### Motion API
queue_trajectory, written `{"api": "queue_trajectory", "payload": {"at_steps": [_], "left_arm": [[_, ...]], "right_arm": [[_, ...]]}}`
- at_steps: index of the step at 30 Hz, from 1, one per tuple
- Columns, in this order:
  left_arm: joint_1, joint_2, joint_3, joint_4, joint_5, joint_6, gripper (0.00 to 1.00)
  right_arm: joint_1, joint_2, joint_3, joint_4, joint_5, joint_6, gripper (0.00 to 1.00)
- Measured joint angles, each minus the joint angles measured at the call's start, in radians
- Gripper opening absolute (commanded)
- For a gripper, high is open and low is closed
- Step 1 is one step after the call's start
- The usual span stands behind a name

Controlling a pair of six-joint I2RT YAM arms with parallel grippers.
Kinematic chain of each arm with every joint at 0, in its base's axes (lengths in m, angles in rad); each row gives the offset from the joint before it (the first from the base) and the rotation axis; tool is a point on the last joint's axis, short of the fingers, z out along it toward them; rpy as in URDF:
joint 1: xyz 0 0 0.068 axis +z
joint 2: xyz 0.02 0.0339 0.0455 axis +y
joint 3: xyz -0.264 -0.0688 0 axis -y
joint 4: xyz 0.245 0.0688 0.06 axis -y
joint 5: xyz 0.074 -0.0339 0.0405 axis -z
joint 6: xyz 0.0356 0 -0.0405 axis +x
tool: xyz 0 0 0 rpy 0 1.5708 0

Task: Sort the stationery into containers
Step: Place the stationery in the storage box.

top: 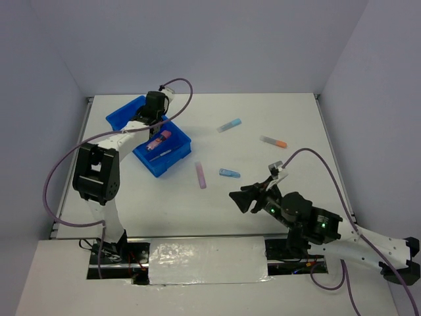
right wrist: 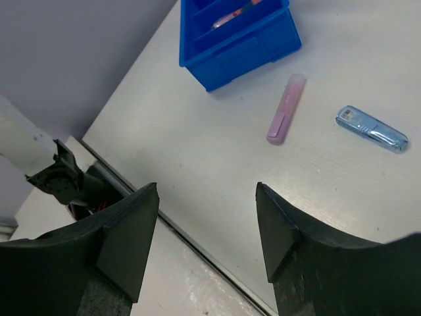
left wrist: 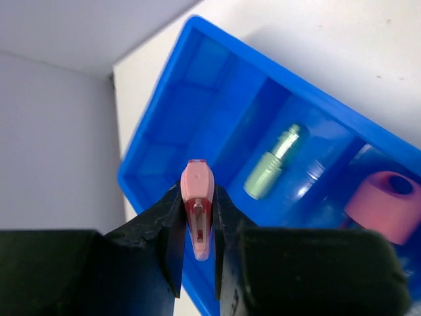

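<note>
The blue tray (top: 166, 164) stands at the back left. My left gripper (top: 156, 108) hovers over it, shut on a short pink stick (left wrist: 197, 204). In the left wrist view the tray (left wrist: 164, 131) holds a green stick (left wrist: 271, 163) and a pink-capped bottle (left wrist: 385, 205). My right gripper (top: 243, 197) is open and empty, raised over the near middle of the table. Ahead of it lie a purple stick (right wrist: 286, 108) and a blue stick (right wrist: 371, 130), which also show in the top view as the purple stick (top: 200, 175) and the blue stick (top: 229, 174).
A second blue stick (top: 229, 125) and an orange-tipped stick (top: 273, 141) lie further back on the table. The tray's near corner (right wrist: 243, 49) shows in the right wrist view. The table's near edge (right wrist: 171, 224) runs under the right gripper.
</note>
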Motion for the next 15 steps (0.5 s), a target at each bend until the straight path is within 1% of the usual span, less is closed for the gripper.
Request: {"api": "queue_trajectory", "payload": {"at_steps": [3,4,8,11,12,14,15], "left_arm": [[0.016,0.016,0.009,0.047,0.019,0.07,0.39],[0.021,0.016,0.009,0.063,0.03,0.081,0.4],[0.034,0.03,0.01,0.12,0.057,0.096,0.41],[0.043,0.077,0.024,0.141,0.063,0.095,0.43],[0.045,0.096,0.027,0.146,0.064,0.095,0.48],[0.05,0.134,0.029,0.144,0.064,0.09,0.55],[0.053,0.149,0.029,0.14,0.064,0.089,0.66]], "right_arm": [[0.001,-0.096,0.001,-0.063,-0.002,0.001,0.68],[0.001,-0.121,0.001,-0.081,-0.002,0.0,0.69],[0.002,-0.15,0.025,-0.147,-0.002,-0.019,0.69],[0.002,-0.144,0.064,-0.179,-0.003,-0.037,0.69],[0.002,-0.141,0.078,-0.183,-0.003,-0.042,0.69],[0.002,-0.139,0.09,-0.182,-0.002,-0.053,0.69],[0.002,-0.138,0.09,-0.183,-0.002,-0.058,0.69]]}}
